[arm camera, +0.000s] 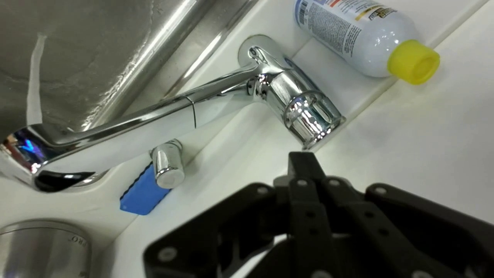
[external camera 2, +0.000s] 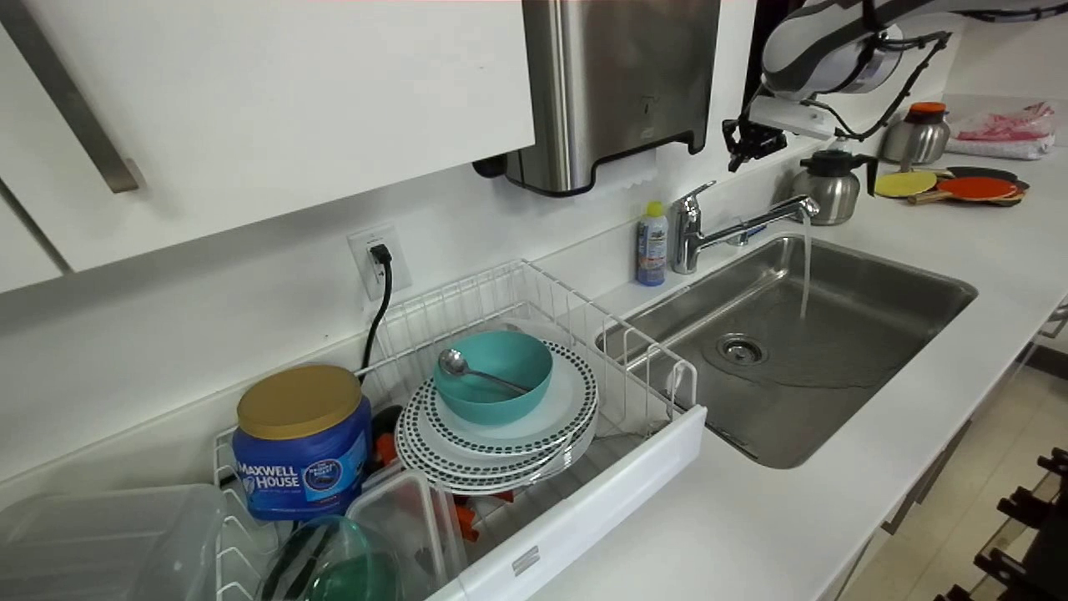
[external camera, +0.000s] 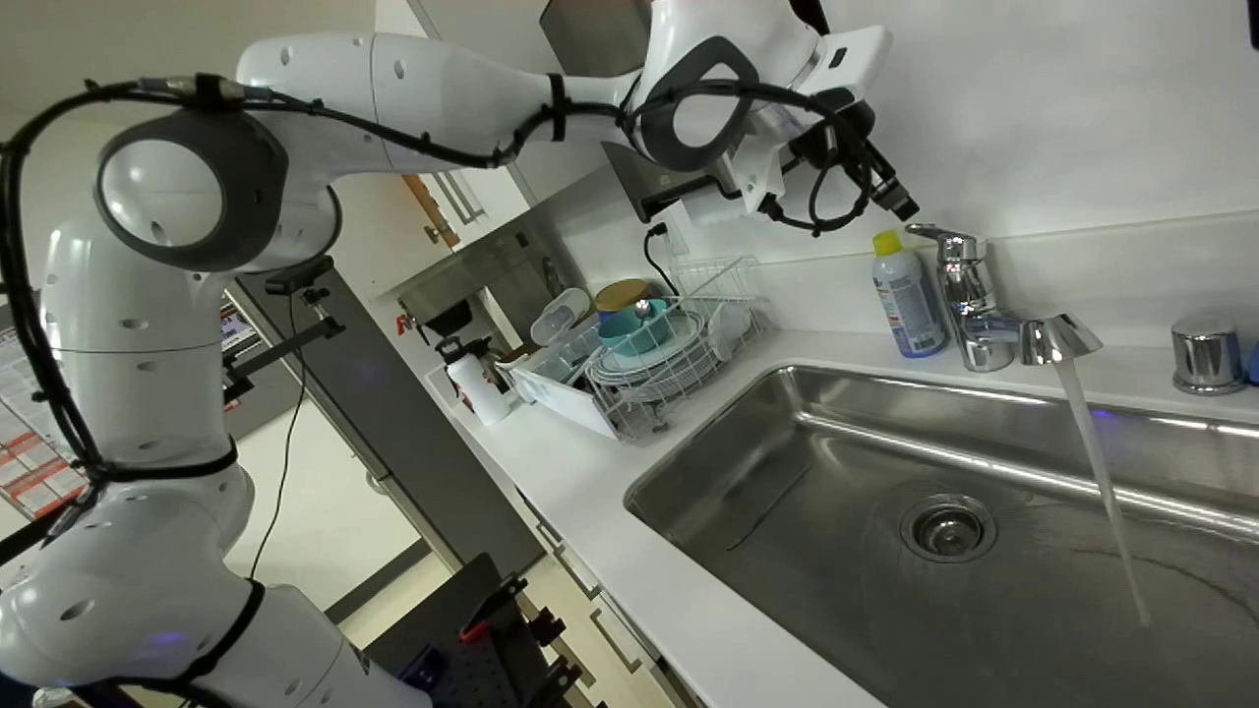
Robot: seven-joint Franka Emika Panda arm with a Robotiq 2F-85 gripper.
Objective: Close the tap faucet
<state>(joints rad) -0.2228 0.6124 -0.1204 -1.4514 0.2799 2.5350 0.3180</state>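
White robot arm reaching over a white kitchen surface with a steel sink set into it. The chrome tap faucet stands at the surface's back edge, between sink and wall; its handle tilts upward, and water streams from its spout into the sink. The black gripper, its fingers together, hangs near the handle with a small gap between them. Just beside the faucet, along that edge, is a yellow-capped bottle; farther along, a dish rack holds plates and a teal bowl.
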